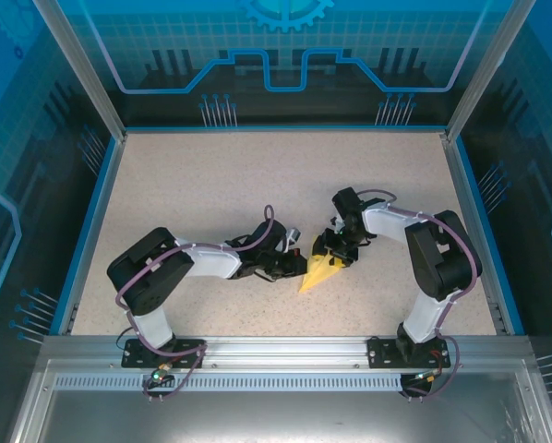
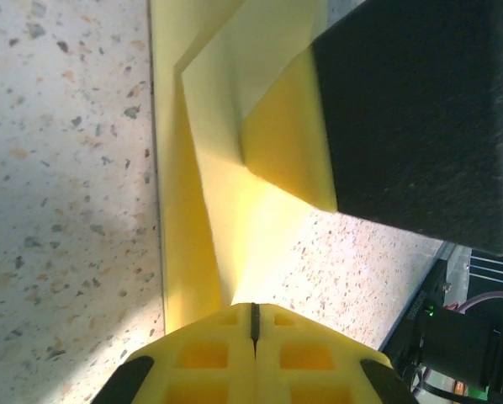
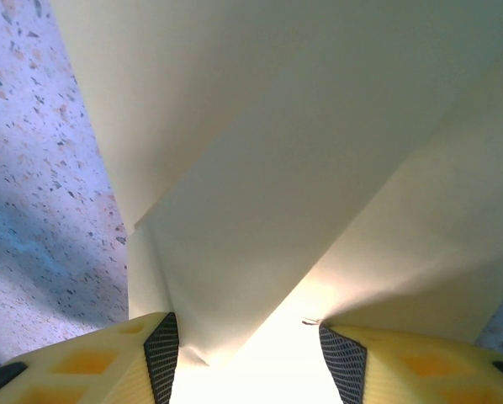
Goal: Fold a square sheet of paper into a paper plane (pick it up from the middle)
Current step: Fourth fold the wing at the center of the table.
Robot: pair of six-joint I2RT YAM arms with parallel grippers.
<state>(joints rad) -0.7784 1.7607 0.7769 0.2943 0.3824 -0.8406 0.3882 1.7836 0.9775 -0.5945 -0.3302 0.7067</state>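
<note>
- The paper plane [image 1: 318, 271], a pointed yellow fold, lies on the desk [image 1: 211, 185] at centre front between both arms.
- The left gripper [image 2: 253, 311] has its fingers pressed together, clamping the plane's edge.
- The right gripper [image 3: 247, 341] has its fingers apart with paper between them; I cannot tell whether it grips.

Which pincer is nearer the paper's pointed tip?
Left. The left pincer sits at the paper partway toward its tip; the right pincer straddles the wide far end.

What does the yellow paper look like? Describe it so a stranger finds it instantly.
On the speckled table, look toward the near edge, between the left arm and the right arm. The yellow paper sits there: a folded wedge, bright beside dark arms.
</note>
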